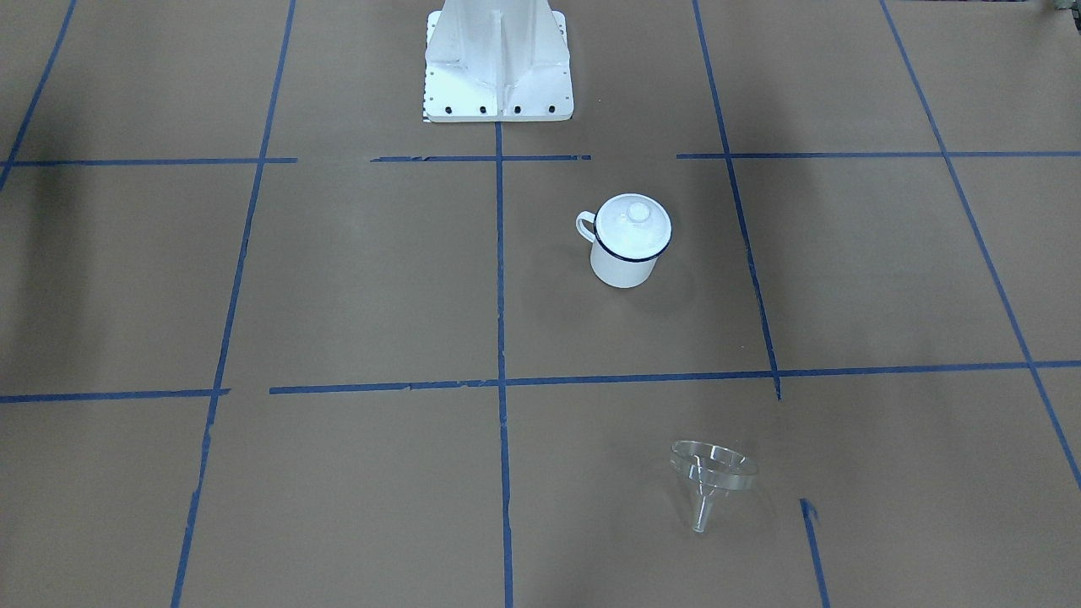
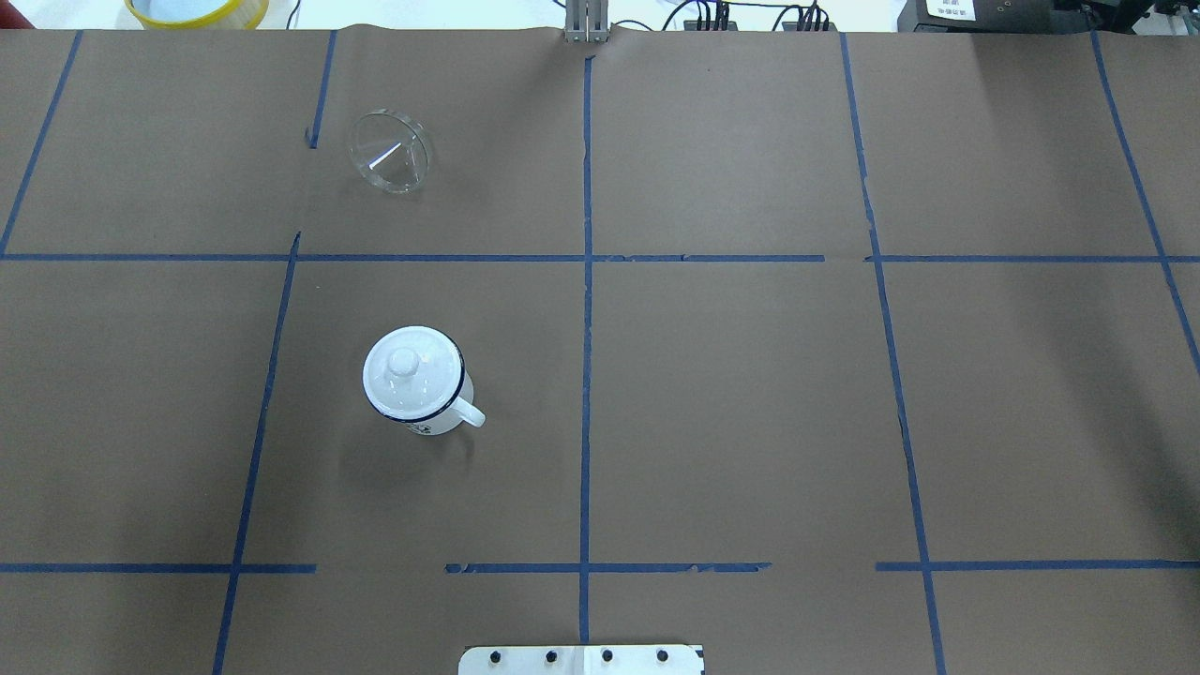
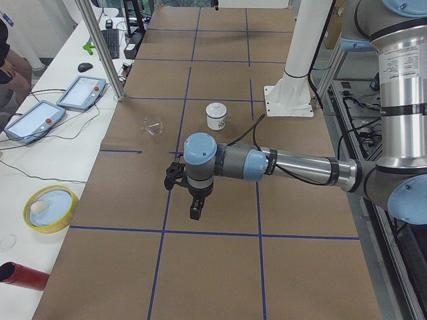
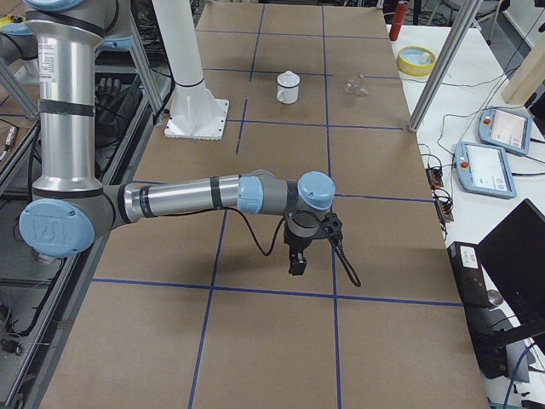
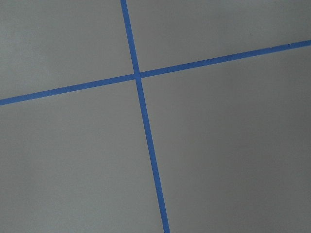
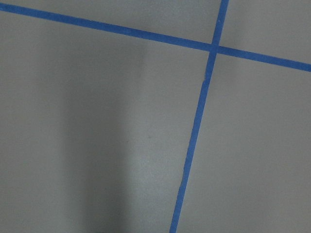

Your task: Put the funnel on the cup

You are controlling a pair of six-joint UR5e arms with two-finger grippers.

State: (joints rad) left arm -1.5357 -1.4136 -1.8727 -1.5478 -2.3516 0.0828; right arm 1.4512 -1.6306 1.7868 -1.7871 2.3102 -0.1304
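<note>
Where the front-facing view looks down on the brown table point(image 1: 338, 279), the cup point(image 1: 623, 268) stands upright just right of the middle tape line point(image 1: 500, 279), with a white knobbed lid point(image 1: 633, 221) on its mouth. The funnel point(image 1: 711, 473) lies on its side nearer the camera, well apart from the cup. Overhead, both sit left of that line, the funnel farther from the robot. From the left end, the left gripper point(image 3: 194, 212) hangs above the paper, far from both; whether its fingers are spread cannot be told. From the right end, the right gripper point(image 4: 296, 266) hangs likewise, its state unclear. Both wrist views show only paper and tape.
</note>
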